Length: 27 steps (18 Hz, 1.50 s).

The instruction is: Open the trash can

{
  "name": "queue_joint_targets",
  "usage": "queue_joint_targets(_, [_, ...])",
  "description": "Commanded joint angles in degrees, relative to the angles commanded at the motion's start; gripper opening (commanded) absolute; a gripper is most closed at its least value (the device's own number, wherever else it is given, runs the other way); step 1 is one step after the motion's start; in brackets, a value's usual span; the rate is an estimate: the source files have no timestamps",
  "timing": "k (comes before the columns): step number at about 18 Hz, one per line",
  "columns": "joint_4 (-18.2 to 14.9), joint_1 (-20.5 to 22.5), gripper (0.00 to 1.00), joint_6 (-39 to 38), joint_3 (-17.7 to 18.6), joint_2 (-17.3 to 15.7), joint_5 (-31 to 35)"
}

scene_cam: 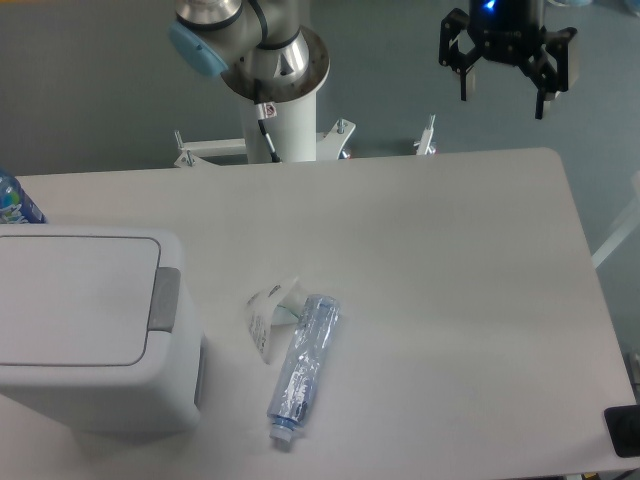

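Note:
The trash can (90,330) is a large white boxy bin at the table's left front, its flat lid down and a grey push tab (166,298) on its right edge. My gripper (503,100) hangs high at the top right, beyond the table's far edge, far from the can. Its black fingers are spread apart and hold nothing.
A clear plastic bottle (305,367) lies on the table right of the can, beside a crumpled white wrapper (270,314). The arm's base column (275,95) stands behind the table's far edge. A blue-labelled bottle (14,200) peeks in at the left edge.

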State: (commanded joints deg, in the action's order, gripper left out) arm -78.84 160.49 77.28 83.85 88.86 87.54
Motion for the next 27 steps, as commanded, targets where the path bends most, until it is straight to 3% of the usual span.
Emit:
queue_joint_targets(3, [0.2, -2.0, 1.0, -9.0, -0.1, 0.2, -0.4])
queue_joint_targets(7, [4.6, -7.7, 1.0, -22.9, 0.1, 1.0, -0.5])
queue_joint_targets(14, [9.3, -17.9, 1.0, -44.9, 0.3, 3.9, -1.7])
queue_joint_targets(17, [9.6, -19.2, 1.0, -53.6, 0.4, 5.4, -7.0])
queue_joint_targets(21, [10.4, -19.2, 1.0, -69.2, 0.2, 7.6, -19.1])
queue_joint_targets(27, [15.7, -21.9, 1.0, -72.4, 0.3, 11.5, -19.3])
